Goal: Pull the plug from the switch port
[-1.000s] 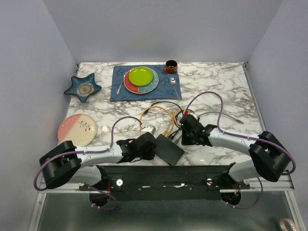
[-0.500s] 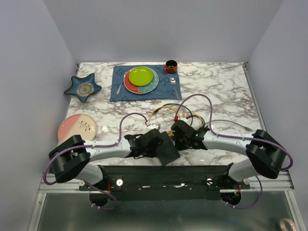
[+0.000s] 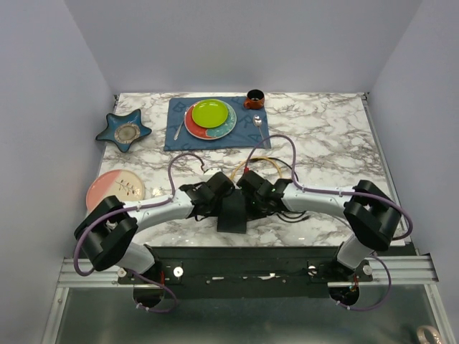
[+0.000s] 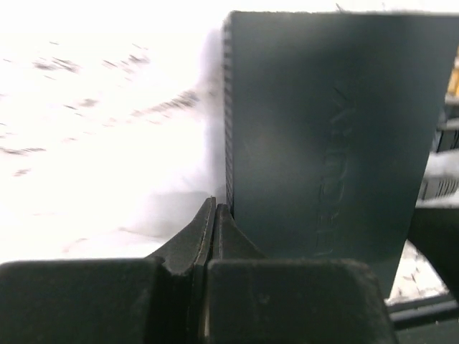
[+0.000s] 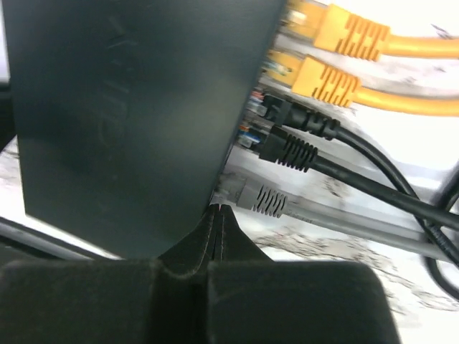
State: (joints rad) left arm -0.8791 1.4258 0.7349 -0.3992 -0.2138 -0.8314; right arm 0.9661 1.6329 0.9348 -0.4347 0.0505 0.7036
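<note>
While both pairs of fingers are pressed together on nothing, no plug can be taken. At the lower edge of the left wrist view the left gripper [image 4: 215, 209] is shown clenched and empty. Its tips are set just beside the lower left corner of the switch [image 4: 323, 143]; contact cannot be confirmed. At the lower edge of the right wrist view the right gripper [image 5: 219, 209] is likewise clenched and empty. Its tips are placed under the switch's lower right corner, near the grey plug [image 5: 262, 198]. Beyond it, along the port edge, two black plugs [image 5: 290, 152] and, toward the upper right, two yellow plugs [image 5: 344, 32] are seen seated in neighbouring sockets.

In the top view the switch is found at the lower centre of the table [image 3: 323, 136], between the two grippers, with the cables looped behind it. Farther back a pink plate [image 3: 115, 192] lies at the left, then a star dish [image 3: 123, 130]. At the upper centre a blue mat [image 3: 244, 140] bears stacked plates, a green plate [image 3: 209, 112] uppermost.

Which plug is meant cannot be told. Three risks are judged:
- The sockets are crowded, so a neighbouring plug could be caught.
- The switch is not pinned, so it could be dragged along with the cable.
- If the latch tab is not pressed, the plug could be held fast and the cable strained.
</note>
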